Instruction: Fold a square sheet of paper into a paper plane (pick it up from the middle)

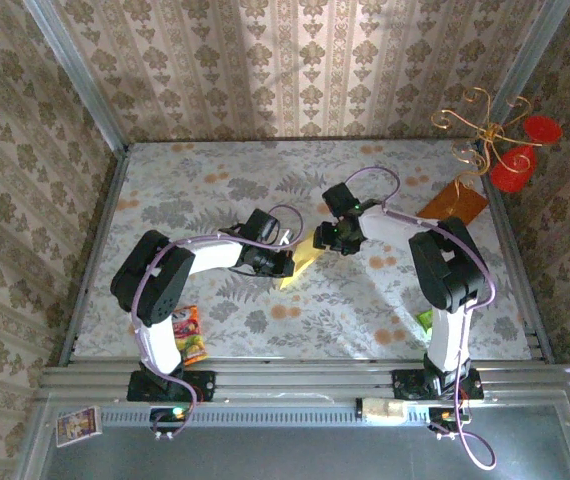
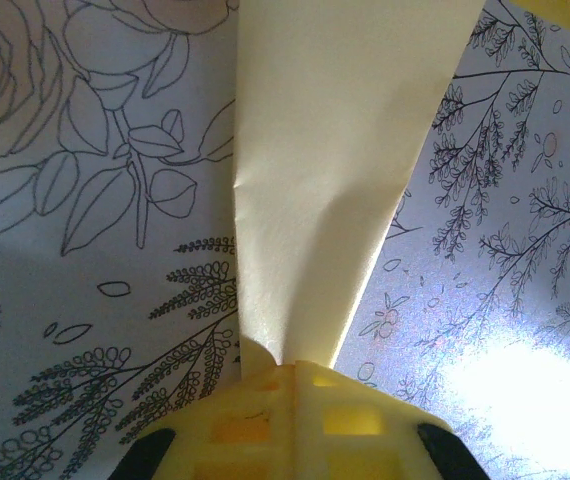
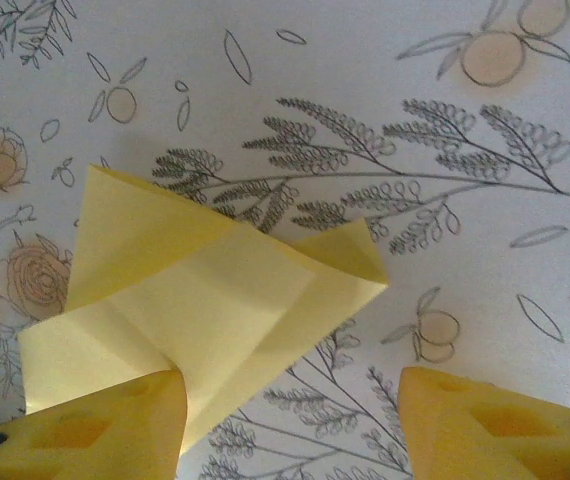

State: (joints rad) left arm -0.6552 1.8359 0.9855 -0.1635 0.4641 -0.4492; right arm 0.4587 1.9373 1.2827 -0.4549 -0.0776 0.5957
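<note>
Now, mid-way across the counter (image 1: 265,185), the left tool (image 2: 287,378) pinches one end of the folded yellow paper (image 1: 302,262), while the right tool (image 3: 290,398) stands partly open over its other end.

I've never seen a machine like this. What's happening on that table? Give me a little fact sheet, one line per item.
paper: pale yellow sheet, partly folded into several layers, over the flowered table
left jaws: shut, pinching the paper's narrow end
right jaws: open, one finger in front of the paper's edge, not gripping
stage: folds made, no finished plane yet
other things: orange-brown board at far right; colourful snack packet by the left arm's base
</note>
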